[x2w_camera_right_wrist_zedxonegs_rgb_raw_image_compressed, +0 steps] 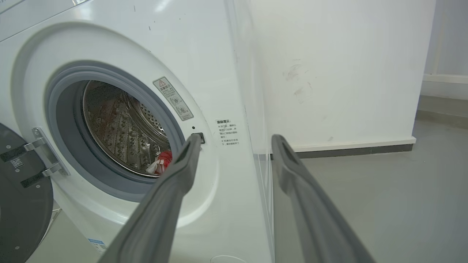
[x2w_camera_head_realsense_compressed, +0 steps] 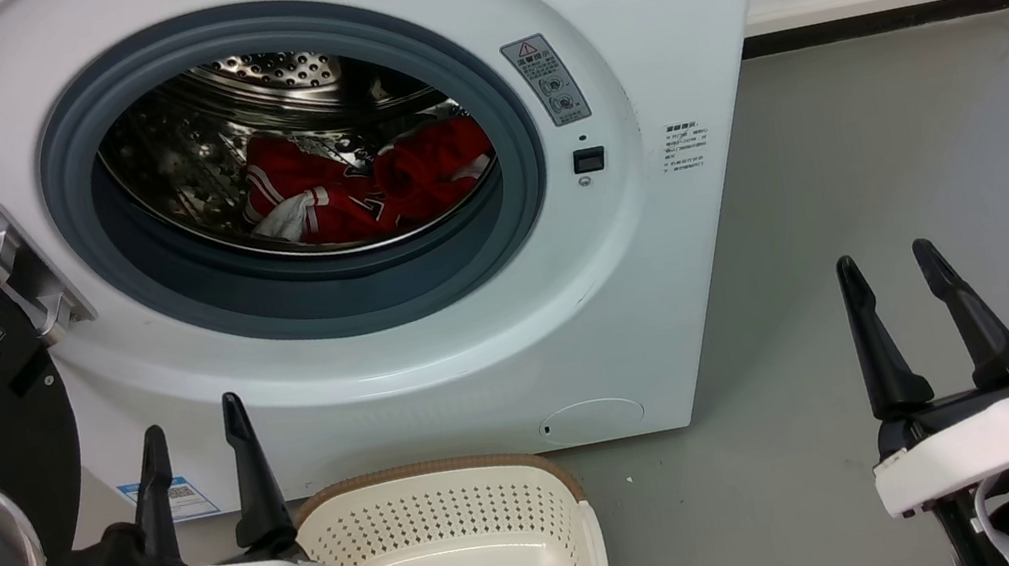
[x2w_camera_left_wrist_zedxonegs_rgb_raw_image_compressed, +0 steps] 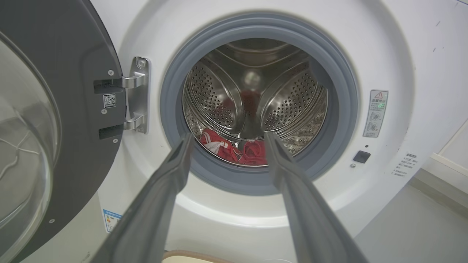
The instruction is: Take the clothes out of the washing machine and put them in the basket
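Notably, the head view reveals the basket (x2w_camera_head_realsense_compressed: 446, 520) before the washing machine (x2w_camera_head_realsense_compressed: 478, 368).

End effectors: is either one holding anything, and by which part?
Nothing is held. The left end effector and right end effector are both open and empty; the clothes lie inside the washing machine.

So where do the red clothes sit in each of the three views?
Head view: clothes upper centre, on the drum floor.
Left wrist view: clothes centre, low in the drum, framed by the left gripper.
Right wrist view: clothes left of centre, by the right gripper.
Shared landmark: warning sticker right of the porthole.
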Tool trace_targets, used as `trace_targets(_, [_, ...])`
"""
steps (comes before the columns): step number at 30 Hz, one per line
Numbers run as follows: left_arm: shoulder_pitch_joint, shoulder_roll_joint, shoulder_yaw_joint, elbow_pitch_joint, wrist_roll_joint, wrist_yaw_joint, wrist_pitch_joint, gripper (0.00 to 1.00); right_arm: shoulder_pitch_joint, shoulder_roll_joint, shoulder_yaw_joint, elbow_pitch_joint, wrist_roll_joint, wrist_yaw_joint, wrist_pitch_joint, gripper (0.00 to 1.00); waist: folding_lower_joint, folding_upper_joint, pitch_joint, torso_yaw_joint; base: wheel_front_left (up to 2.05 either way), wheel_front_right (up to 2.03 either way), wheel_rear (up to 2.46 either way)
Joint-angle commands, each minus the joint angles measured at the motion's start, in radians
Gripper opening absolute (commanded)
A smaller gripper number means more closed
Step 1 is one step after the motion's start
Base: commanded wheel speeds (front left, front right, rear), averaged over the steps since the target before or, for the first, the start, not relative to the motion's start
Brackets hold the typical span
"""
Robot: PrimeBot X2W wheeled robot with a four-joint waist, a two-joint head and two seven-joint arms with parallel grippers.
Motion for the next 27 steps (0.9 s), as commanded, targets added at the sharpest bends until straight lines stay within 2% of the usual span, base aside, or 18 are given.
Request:
trace_targets(1, [0.008, 0.016, -0.015, -0.003, 0.026, 0.015, -0.011, 1.0, -0.011, 0.0, 0.003, -0.01, -0.041, 0.0, -0.011, 1.0, -0.0001, 0.0, -0.001, 0.0, 0.0, 0.0, 0.0])
trace_targets(20, [0.02, 0.063, -0.102, -0.007, 0.174, 0.064, -0.051, 1.0, -0.005, 0.001, 0.019, -0.001, -0.235, 0.0, -0.053, 1.0, -0.0001, 0.0, 0.002, -0.011, 0.0, 0.0, 0.0])
trace_targets(27, [0.015, 0.065, -0.114, -0.012, 0.213, 0.057, -0.068, 1.0, -0.011, 0.001, 0.015, 0.009, -0.277, 0.0, -0.066, 1.0, -0.0001, 0.0, 0.012, -0.013, 0.0, 0.0, 0.0])
